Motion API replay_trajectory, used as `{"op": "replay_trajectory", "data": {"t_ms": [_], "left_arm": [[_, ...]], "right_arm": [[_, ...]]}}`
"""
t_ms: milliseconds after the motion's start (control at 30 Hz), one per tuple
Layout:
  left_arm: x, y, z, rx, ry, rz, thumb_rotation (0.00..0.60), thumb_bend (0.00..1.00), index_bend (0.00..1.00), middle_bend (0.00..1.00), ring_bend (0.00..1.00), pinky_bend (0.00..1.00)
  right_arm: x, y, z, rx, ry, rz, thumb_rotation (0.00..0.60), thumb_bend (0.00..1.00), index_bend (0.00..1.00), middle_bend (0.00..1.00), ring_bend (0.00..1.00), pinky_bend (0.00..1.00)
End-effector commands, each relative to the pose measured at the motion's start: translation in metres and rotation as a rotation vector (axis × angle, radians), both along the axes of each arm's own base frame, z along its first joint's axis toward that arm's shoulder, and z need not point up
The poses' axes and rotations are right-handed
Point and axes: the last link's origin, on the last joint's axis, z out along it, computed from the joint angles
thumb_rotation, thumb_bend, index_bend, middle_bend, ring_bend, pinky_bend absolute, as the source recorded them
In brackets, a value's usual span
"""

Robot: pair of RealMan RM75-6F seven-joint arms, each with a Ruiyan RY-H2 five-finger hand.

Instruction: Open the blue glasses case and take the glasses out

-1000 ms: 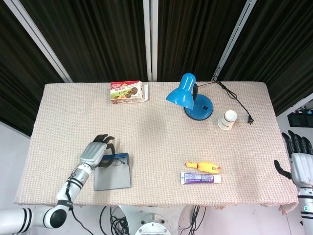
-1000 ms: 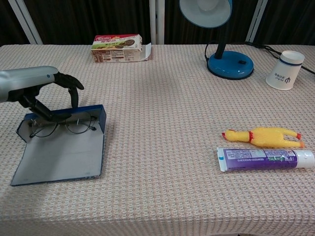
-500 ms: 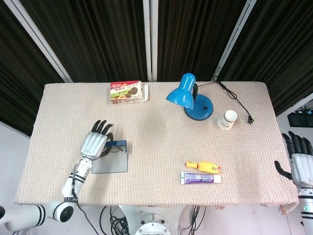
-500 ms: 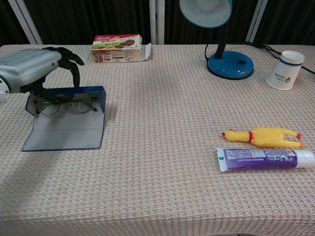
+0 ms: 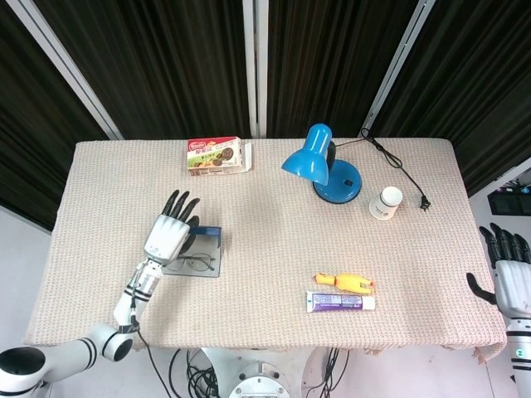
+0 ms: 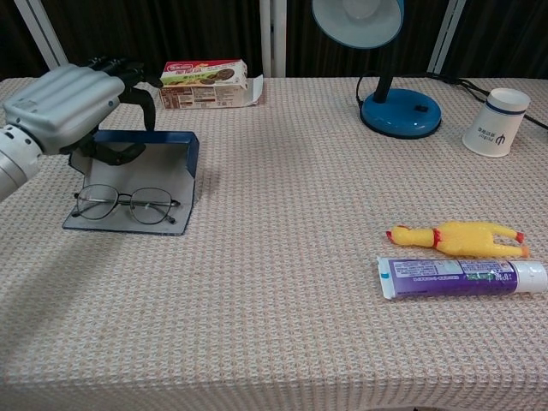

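The blue glasses case (image 6: pixel 175 150) lies open at the table's left, its blue shell tipped upright and its grey flap (image 6: pixel 128 224) flat toward me. The thin-framed glasses (image 6: pixel 127 205) rest on that flap, out of the shell. My left hand (image 6: pixel 68 107) grips the shell's left part, thumb in front and fingers over the back. The head view shows the same left hand (image 5: pixel 168 234), case (image 5: pixel 207 236) and glasses (image 5: pixel 191 265). My right hand (image 5: pixel 509 278) hangs off the table's right edge, fingers apart and holding nothing.
A snack box (image 5: pixel 217 156) lies at the far edge. A blue desk lamp (image 5: pixel 323 166) and a white cup (image 5: pixel 386 202) stand at the back right. A yellow rubber chicken (image 6: pixel 458 237) and a toothpaste tube (image 6: pixel 462 276) lie at the front right.
My left hand has drawn the case away from the front edge and tipped its shell upright. The glasses have come out onto the flap. The right hand has stayed still.
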Motion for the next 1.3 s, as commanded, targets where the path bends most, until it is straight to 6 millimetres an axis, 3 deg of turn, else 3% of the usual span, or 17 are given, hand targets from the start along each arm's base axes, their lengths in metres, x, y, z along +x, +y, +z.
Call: {"op": "replay_trajectory", "data": {"t_ms": [33,367,433,600,700,833,933,1133,1300], "left_arm": [[0.005,0.011,-0.006,0.018,-0.009,-0.027,0.600,0.38,0.59,0.14,0.00,0.00],[0.002,0.037,-0.011,0.033,-0.023,0.016,0.600,0.38,0.58,0.14,0.00,0.00],[-0.002,0.041,-0.013,0.020,-0.026,0.059,0.600,0.38,0.52,0.12,0.00,0.00],[-0.003,0.044,-0.010,0.011,-0.059,0.120,0.600,0.31,0.15,0.01,0.00,0.00],[-0.003,0.043,-0.006,-0.002,-0.088,0.143,0.600,0.21,0.06,0.00,0.00,0.00],[-0.001,0.038,0.000,-0.020,-0.130,0.168,0.600,0.17,0.06,0.00,0.00,0.00],[0.002,0.028,0.007,-0.058,-0.196,0.204,0.600,0.18,0.14,0.00,0.00,0.00],[-0.001,-0.016,0.027,-0.164,-0.266,0.302,0.600,0.23,0.18,0.00,0.00,0.05],[-0.009,-0.043,0.020,-0.202,-0.216,0.359,0.600,0.23,0.22,0.00,0.00,0.04]], "right_arm": [[-0.001,0.000,0.001,-0.002,-0.001,-0.002,0.600,0.27,0.00,0.00,0.00,0.00],[-0.002,-0.001,0.000,-0.001,-0.004,-0.007,0.600,0.27,0.00,0.00,0.00,0.00],[-0.003,-0.001,0.000,-0.001,-0.005,-0.008,0.600,0.27,0.00,0.00,0.00,0.00],[-0.002,0.000,0.001,-0.001,-0.004,-0.005,0.600,0.27,0.00,0.00,0.00,0.00],[-0.003,0.000,0.001,0.001,-0.005,-0.007,0.600,0.27,0.00,0.00,0.00,0.00],[-0.003,-0.001,0.000,0.004,-0.007,-0.006,0.600,0.27,0.00,0.00,0.00,0.00],[-0.003,-0.001,0.000,0.002,-0.008,-0.005,0.600,0.27,0.00,0.00,0.00,0.00],[-0.005,-0.002,0.001,-0.004,-0.013,-0.009,0.600,0.27,0.00,0.00,0.00,0.00],[-0.004,-0.001,0.001,-0.002,-0.021,0.002,0.600,0.27,0.00,0.00,0.00,0.00]]}}
